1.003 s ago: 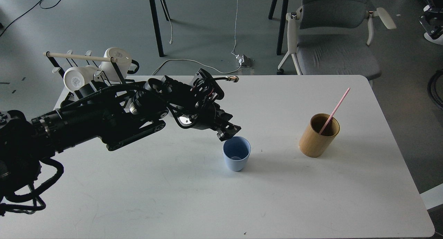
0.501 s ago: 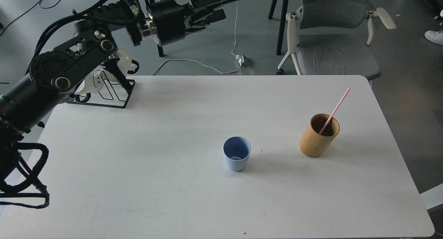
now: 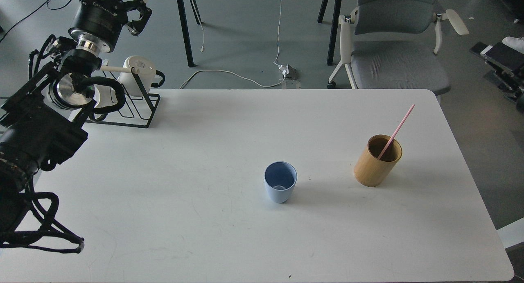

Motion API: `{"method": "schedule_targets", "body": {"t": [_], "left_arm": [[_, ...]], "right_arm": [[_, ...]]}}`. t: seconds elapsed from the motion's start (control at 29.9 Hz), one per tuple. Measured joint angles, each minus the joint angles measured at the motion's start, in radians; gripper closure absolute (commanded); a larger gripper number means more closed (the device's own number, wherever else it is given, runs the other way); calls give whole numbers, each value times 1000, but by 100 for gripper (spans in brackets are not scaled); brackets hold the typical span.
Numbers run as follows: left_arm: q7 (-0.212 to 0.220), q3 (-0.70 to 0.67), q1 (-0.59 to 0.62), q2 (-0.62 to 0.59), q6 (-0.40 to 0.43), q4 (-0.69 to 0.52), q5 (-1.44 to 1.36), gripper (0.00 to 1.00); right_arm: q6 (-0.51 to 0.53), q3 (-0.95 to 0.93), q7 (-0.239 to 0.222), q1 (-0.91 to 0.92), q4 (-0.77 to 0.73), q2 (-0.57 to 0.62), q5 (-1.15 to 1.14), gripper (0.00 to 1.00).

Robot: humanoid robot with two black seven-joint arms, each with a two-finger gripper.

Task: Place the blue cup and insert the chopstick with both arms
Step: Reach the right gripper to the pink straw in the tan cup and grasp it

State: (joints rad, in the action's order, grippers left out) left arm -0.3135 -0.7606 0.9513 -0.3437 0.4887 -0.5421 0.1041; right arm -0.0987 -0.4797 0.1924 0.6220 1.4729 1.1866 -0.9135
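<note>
The blue cup [image 3: 280, 187] stands upright and alone on the white table [image 3: 204, 234], a little right of the middle. The pink chopstick [image 3: 397, 129] leans in the tan bamboo holder [image 3: 376, 162] to the cup's right, its top pointing up and right. My left gripper [image 3: 138, 17] is raised at the far top left, above the mug rack, far from the cup; its fingers look spread and hold nothing. A black part of my right arm [image 3: 501, 68] shows at the right edge, off the table; its fingers cannot be told apart.
A black wire mug rack [image 3: 131, 111] with a cream rod and a white mug [image 3: 138, 72] stands at the table's back left corner. A grey chair [image 3: 395, 49] stands behind the table's back right. Cables lie on the floor.
My left arm has pulled away from the blue cup, up and back to the far left. The cup stays standing on the table. A black arm part has appeared at the right edge.
</note>
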Motion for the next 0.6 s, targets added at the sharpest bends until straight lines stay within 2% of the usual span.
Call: {"method": "schedule_targets", "body": {"t": [0.17, 0.27, 0.33, 0.43, 0.6], "left_arm": [[-1, 0, -10, 0, 0, 1, 20, 1], [-1, 0, -12, -3, 0, 1, 20, 1], [-1, 0, -12, -3, 0, 1, 20, 1], [0, 0, -14, 0, 0, 1, 20, 0], [1, 1, -15, 1, 0, 1, 20, 1]], "right_arm": [[-107, 125, -1, 0, -51, -84, -284, 11], [-125, 160, 5, -5, -95, -132, -393, 21], [-128, 173, 15, -6, -126, -173, -433, 30], [-128, 186, 21, -4, -186, -246, -462, 38], [-120, 190, 23, 6, -235, -317, -469, 45]]}}
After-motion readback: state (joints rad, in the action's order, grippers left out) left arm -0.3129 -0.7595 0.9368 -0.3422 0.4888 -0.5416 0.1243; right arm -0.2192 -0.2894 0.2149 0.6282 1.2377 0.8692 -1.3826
